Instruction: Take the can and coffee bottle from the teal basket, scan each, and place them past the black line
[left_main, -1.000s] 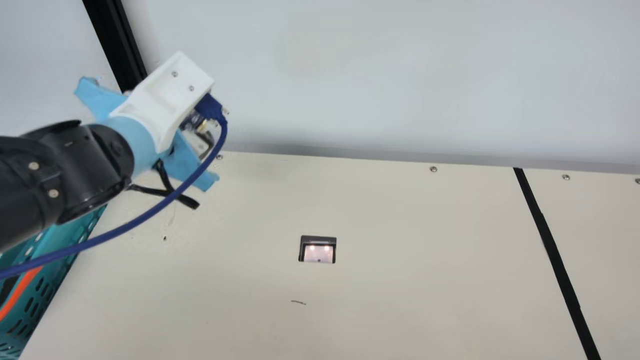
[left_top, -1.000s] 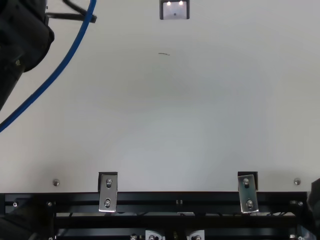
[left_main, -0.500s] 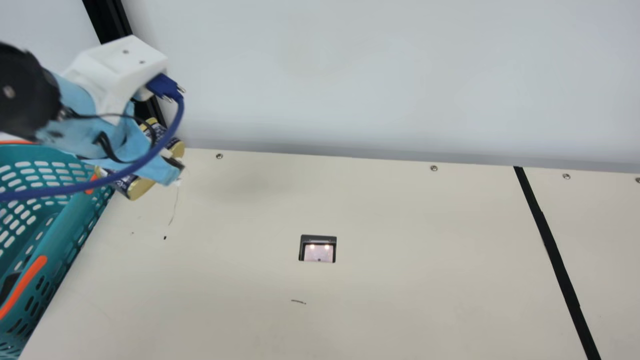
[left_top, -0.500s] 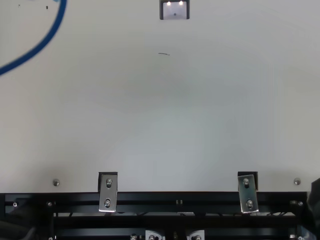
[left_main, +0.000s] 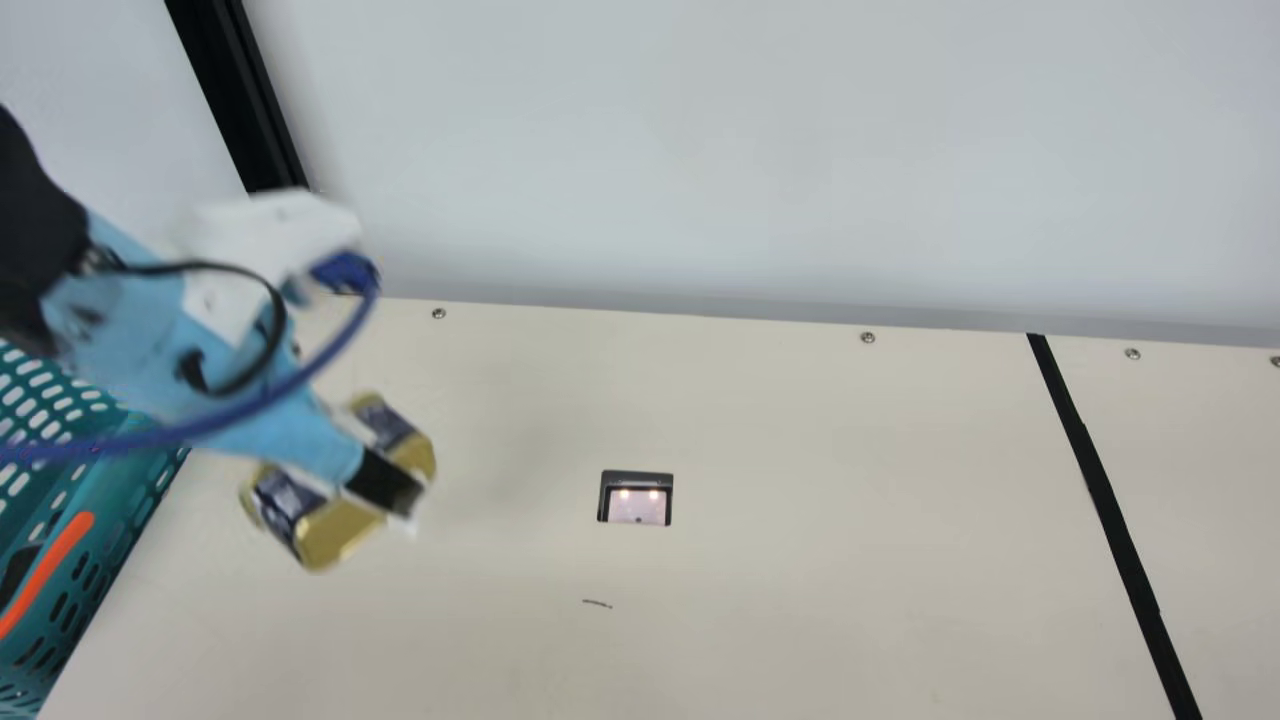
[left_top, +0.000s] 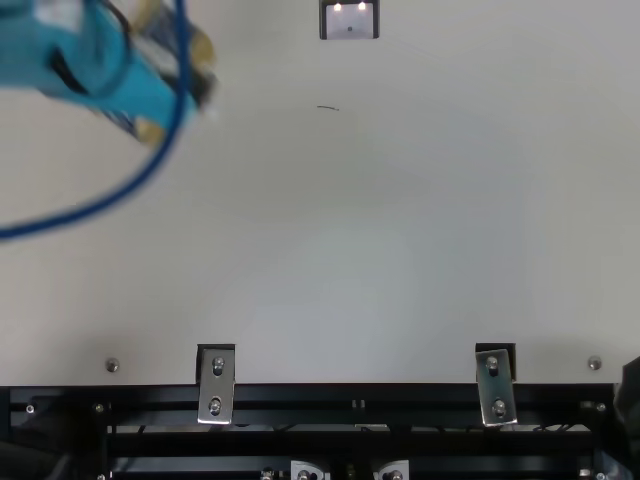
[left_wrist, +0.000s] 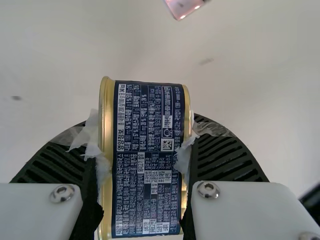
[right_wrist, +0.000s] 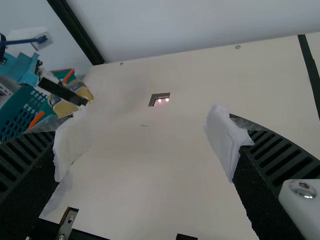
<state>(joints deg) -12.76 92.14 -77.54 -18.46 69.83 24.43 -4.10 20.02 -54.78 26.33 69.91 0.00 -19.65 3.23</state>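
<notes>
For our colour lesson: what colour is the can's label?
The label is dark blue, seen best in the left wrist view.

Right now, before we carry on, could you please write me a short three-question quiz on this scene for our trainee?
1. Multiple choice: what is between the fingers of the left gripper?
A) the coffee bottle
B) the navy-and-gold can
C) nothing
2. True or false: in the main view, the scanner window lies between the teal basket and the black line.
3. Fill in the missing word: the fingers of the right gripper stand ____.

Key: 1. B; 2. True; 3. open (apart)
</notes>
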